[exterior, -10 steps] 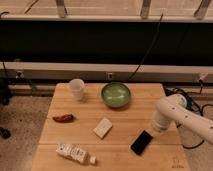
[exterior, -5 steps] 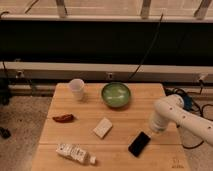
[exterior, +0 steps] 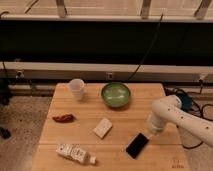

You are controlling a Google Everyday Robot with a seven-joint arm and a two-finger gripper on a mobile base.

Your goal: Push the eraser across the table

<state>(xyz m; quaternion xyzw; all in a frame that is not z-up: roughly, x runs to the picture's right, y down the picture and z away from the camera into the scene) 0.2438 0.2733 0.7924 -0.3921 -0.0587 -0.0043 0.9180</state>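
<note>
On the light wooden plank table [exterior: 125,117], the flat black rectangular eraser [exterior: 137,145] lies near the front edge, right of the cream-white block [exterior: 102,128]. My gripper [exterior: 151,131] hangs just beside the eraser's upper right end.

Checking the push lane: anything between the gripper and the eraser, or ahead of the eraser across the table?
Nothing shows between them: the gripper sits right at the eraser's upper right end. Further left on the table, the cream block lies up-left of the eraser and the bottle lies far left near the front edge; either could block a leftward push.
</note>
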